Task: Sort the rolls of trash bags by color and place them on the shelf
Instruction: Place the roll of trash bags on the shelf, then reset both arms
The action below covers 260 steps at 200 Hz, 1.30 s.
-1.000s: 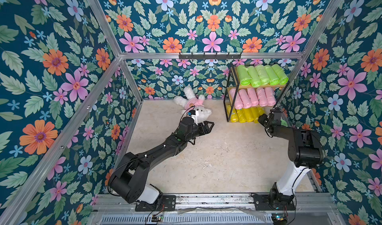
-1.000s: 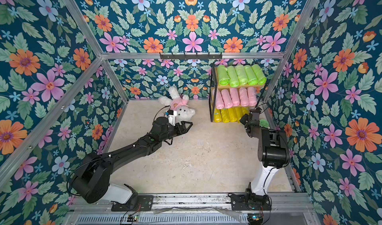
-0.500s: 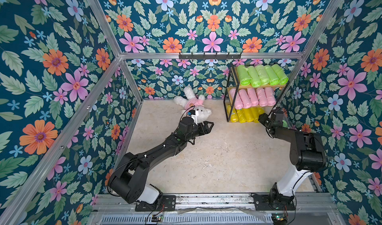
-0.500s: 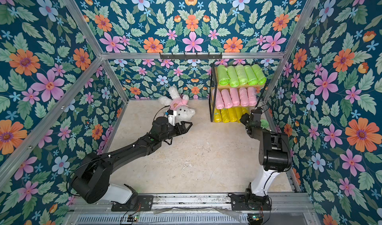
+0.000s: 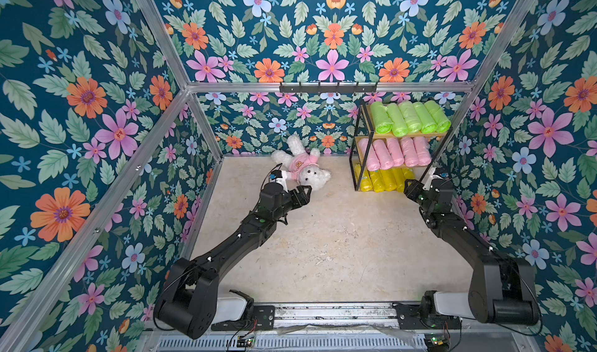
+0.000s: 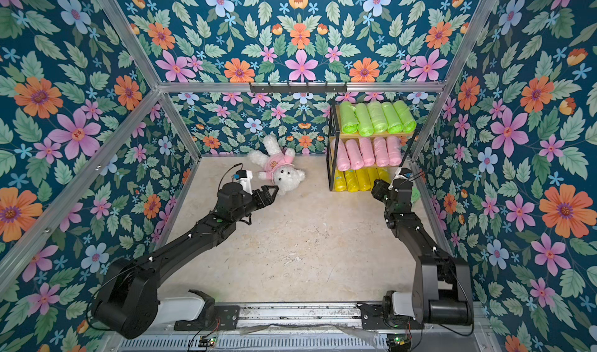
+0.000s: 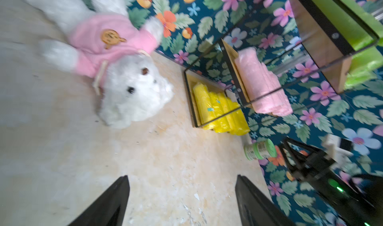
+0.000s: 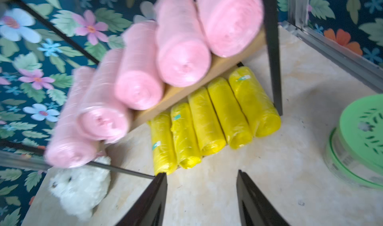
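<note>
The shelf stands at the back right. Several lime green rolls lie on its top tier, several pink rolls on the middle tier and several yellow rolls on the bottom tier. My right gripper hovers just in front of the yellow rolls. In the right wrist view this gripper is open with only bare floor between its fingers. My left gripper is open and empty too, close to the toy bear's head.
A white plush bear in a pink top lies on the floor left of the shelf. A small green lidded jar stands by the right wall beside the shelf. A black hook rail runs along the back wall.
The right gripper's jaws have spread apart in front of the yellow rolls, and its wrist has shifted slightly. The left arm has drawn back slightly.
</note>
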### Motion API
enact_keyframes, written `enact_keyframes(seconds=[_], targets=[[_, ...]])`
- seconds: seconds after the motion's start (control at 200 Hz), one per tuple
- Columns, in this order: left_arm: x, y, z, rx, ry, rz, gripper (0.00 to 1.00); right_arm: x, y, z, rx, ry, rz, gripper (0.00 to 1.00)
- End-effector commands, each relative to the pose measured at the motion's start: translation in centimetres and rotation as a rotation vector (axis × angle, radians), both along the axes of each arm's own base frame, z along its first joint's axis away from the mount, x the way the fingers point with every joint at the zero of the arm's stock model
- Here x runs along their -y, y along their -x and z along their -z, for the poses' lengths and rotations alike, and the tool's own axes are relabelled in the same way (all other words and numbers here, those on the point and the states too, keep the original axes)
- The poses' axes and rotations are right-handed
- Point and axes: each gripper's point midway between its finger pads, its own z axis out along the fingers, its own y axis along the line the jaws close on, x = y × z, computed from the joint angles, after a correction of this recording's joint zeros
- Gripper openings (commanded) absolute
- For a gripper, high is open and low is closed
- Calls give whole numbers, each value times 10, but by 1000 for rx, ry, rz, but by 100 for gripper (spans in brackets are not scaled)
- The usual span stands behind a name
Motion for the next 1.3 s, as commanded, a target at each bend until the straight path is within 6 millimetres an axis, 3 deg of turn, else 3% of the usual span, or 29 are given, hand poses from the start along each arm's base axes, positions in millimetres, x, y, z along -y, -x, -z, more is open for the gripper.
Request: enact_keyframes(seconds=[0.0, 0.135, 0.245, 0.44, 0.615, 0.705, 0.82, 1.03, 1.16, 1.295], targets=[[-46, -5, 3, 53, -130, -157, 86, -6, 18, -24, 35, 110, 1, 61], [-96, 1, -8, 128, -269, -334, 87, -16, 45, -62, 116, 166, -1, 62], [-125, 9, -18, 192, -370, -445, 89, -14, 67, -76, 162, 195, 15, 66], [-162, 25, -28, 299, -494, -592, 99, 14, 98, -51, 198, 230, 147, 82], [-199, 32, -15, 311, -651, -753, 99, 33, 111, -24, 214, 240, 256, 93], [-208, 31, -4, 313, -720, -788, 99, 43, 114, -7, 215, 256, 316, 99], [-210, 27, 13, 339, -791, -756, 99, 53, 112, 15, 195, 295, 370, 99], [-217, 3, 48, 289, -842, -664, 99, 58, 94, 47, 170, 349, 334, 99], [-219, -7, 68, 298, -817, -619, 99, 60, 83, 56, 182, 303, 281, 99], [-225, -7, 83, 322, -789, -625, 99, 56, 73, 52, 203, 345, 244, 99]])
